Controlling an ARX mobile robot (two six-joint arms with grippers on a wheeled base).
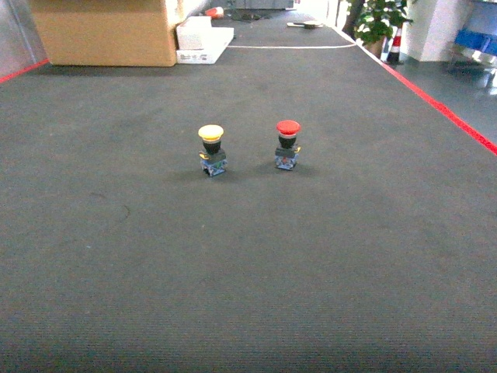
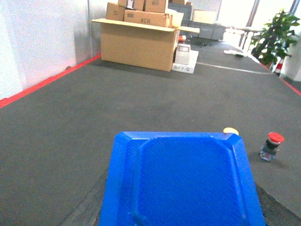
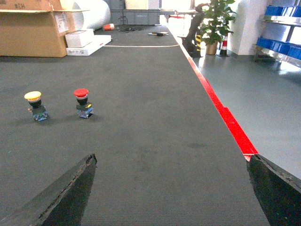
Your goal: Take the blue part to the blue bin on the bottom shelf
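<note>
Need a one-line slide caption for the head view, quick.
Yellow-capped push button and red-capped push button stand upright, side by side and apart, on dark carpet.

Right claw (image 3: 171, 188) with two dark, rough-edged wedge fingers (image 3: 66, 195), black and tapered, matte surface

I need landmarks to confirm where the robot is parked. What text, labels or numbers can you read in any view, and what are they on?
"RGH", roughly, dark print on a small cardboard box stacked on the big carton; blurred, so uncertain.
Dark print at the top edge of the big carton in the right wrist view: cropped, unreadable.
White label on that carton's flap: too small.
Yellow pushbutton and red pushbutton: no readable markings.
</note>
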